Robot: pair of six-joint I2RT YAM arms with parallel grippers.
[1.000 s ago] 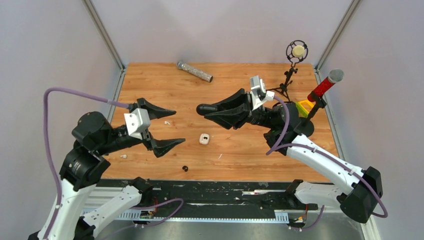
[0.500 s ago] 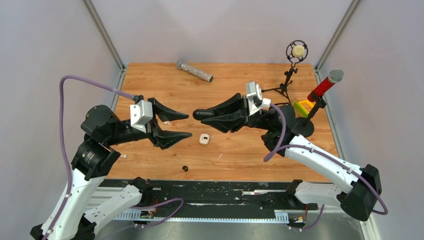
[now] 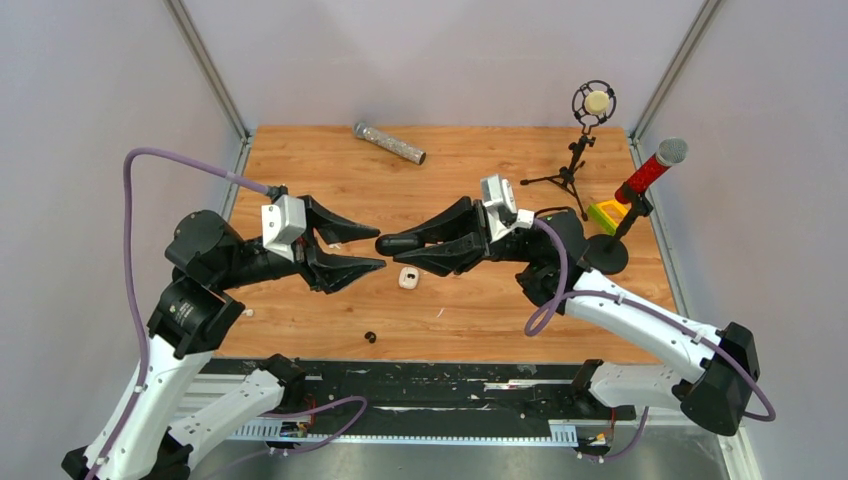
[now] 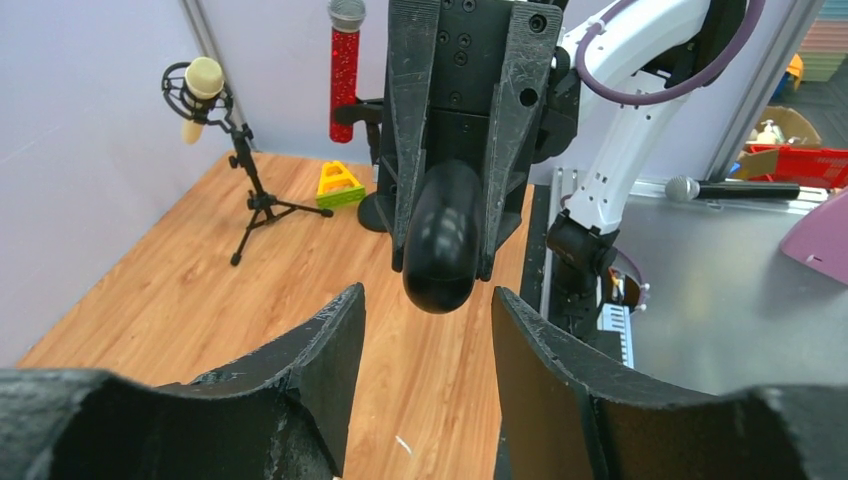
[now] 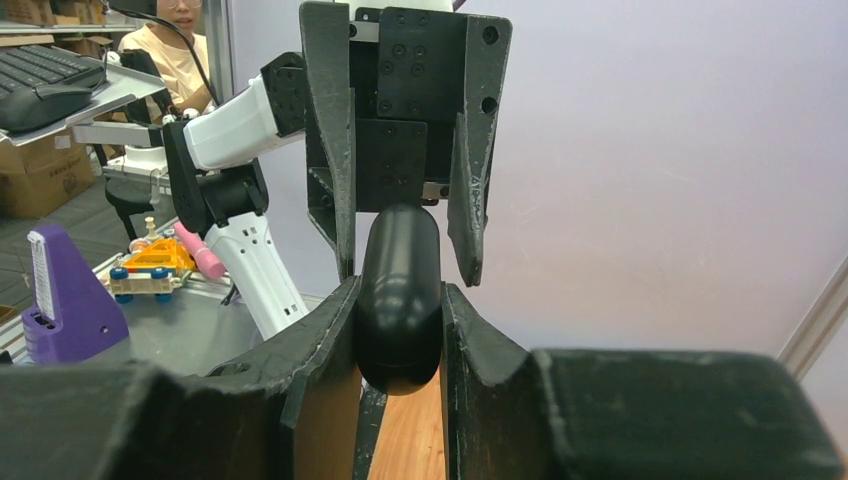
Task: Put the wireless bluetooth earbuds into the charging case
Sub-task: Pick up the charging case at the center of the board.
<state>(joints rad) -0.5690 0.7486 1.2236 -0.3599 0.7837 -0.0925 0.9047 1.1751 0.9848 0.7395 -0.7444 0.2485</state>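
Note:
My right gripper (image 3: pixel 430 243) is shut on a black oblong charging case (image 3: pixel 393 243) and holds it level above the table, pointing left. The case fills the gap between its fingers in the right wrist view (image 5: pixel 398 290). My left gripper (image 3: pixel 381 250) is open and empty, facing the case, whose tip lies about level with its fingertips; in the left wrist view the case (image 4: pixel 441 240) hangs just beyond the gripper (image 4: pixel 428 310). A whitish earbud (image 3: pixel 408 277) case lies on the wood below both grippers. A black roundish earbud (image 3: pixel 370 337) lies near the front edge.
A silver microphone (image 3: pixel 390 143) lies at the back. A tripod microphone (image 3: pixel 593 105), a red microphone on a stand (image 3: pixel 650 170) and a yellow-green toy (image 3: pixel 607 213) stand at the back right. Small white flecks (image 3: pixel 246 313) dot the wood.
My right gripper has carried the case leftwards. My left gripper has moved right towards it and its jaws have narrowed. The whitish case and the black earbud have not moved.

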